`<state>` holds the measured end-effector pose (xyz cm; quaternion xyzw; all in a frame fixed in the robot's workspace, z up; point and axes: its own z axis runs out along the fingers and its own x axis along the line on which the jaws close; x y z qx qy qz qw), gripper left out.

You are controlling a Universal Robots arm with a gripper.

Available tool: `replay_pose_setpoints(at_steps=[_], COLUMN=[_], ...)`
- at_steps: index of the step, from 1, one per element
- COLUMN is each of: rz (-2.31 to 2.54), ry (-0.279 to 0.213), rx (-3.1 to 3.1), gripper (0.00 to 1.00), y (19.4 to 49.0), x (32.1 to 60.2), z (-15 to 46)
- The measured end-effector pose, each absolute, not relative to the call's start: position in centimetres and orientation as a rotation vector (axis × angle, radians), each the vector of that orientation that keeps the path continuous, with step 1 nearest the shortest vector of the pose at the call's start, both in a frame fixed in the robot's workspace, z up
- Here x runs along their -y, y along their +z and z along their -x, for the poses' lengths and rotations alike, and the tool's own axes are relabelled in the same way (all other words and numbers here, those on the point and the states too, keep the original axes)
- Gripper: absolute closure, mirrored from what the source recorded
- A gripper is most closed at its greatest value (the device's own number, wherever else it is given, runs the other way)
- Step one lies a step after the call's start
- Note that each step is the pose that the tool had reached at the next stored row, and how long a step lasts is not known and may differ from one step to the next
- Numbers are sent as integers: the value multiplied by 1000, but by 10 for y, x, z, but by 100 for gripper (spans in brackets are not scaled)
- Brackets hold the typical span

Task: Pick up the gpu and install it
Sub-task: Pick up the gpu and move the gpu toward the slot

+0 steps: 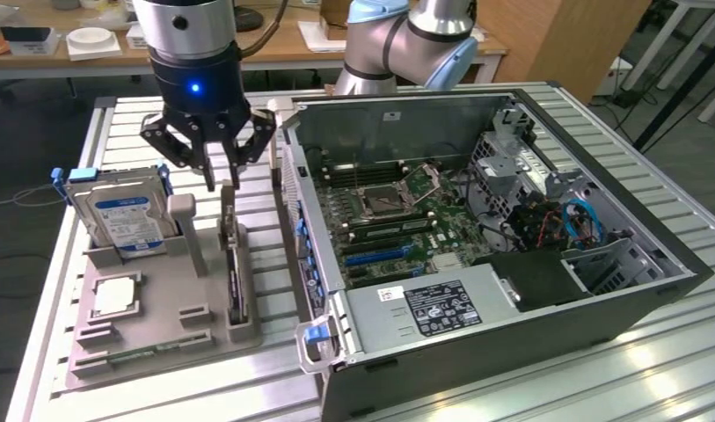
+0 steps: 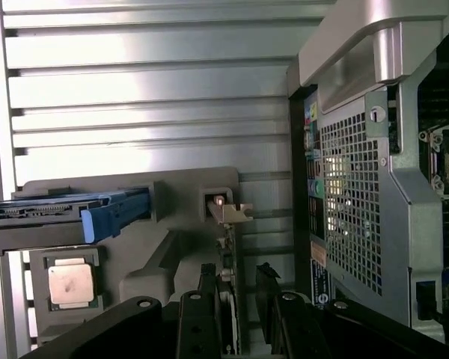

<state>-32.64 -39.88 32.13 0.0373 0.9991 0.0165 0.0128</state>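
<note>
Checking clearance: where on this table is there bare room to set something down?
Bare table at the exterior view's right, beside the computer case; a narrow strip at that view's left, outside the grey holder. Crowded: between holder and case, where the gripper hangs over the gpu.

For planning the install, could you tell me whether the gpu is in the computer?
Out: the gpu stands on edge in the gray tray.

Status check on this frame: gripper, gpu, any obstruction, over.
Gripper open, low over the tray. Gpu upright in its tray slot, between the fingertips, not gripped. Nothing blocking; hard drive stands apart alongside.
</note>
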Motion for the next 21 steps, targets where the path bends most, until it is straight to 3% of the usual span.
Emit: replay_pose_setpoints(at_steps=[21], rz=[-116], ry=[50], rx=[-3113], gripper=[64], y=[300], x=[398], z=[326])
